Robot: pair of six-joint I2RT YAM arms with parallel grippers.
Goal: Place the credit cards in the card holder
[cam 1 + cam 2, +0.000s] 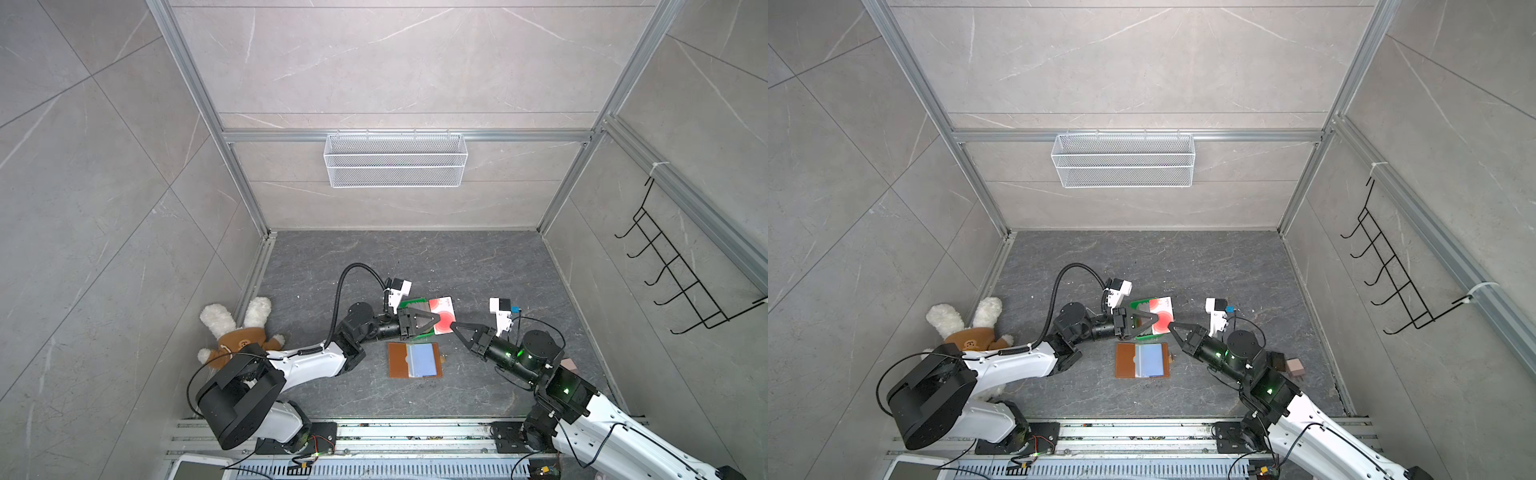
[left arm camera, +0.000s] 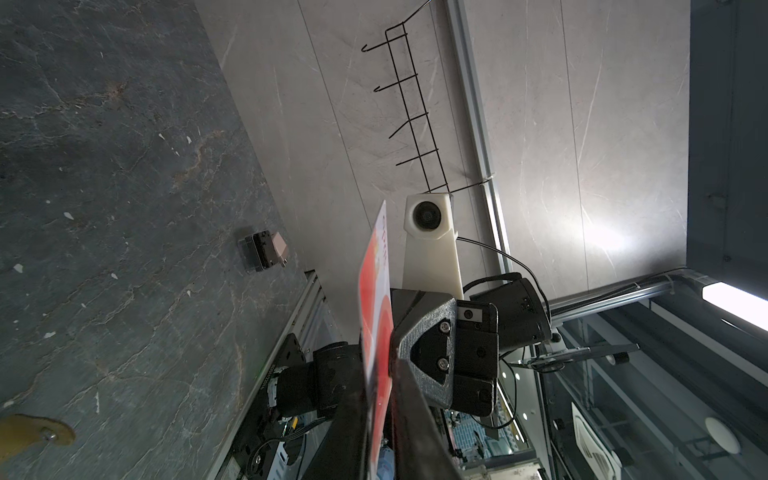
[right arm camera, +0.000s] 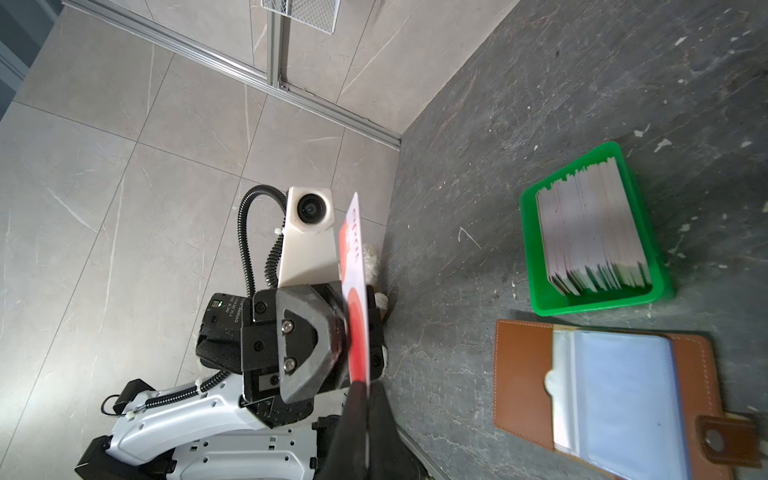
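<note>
1 credit card aloft, face up
Only the right pincer clenches it, the left pincer still slightly open around it; long axis runs front-to-back.

Tan card holder (light-blue panel), green tray.

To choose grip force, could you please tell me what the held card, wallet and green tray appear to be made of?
The card looks like thin rigid plastic, smooth printed face, unbent in the grip. The wallet looks like matte tan leather or imitation, with stitched edges; its sleeves are clear soft plastic. The tray is smooth moulded green plastic.
</note>
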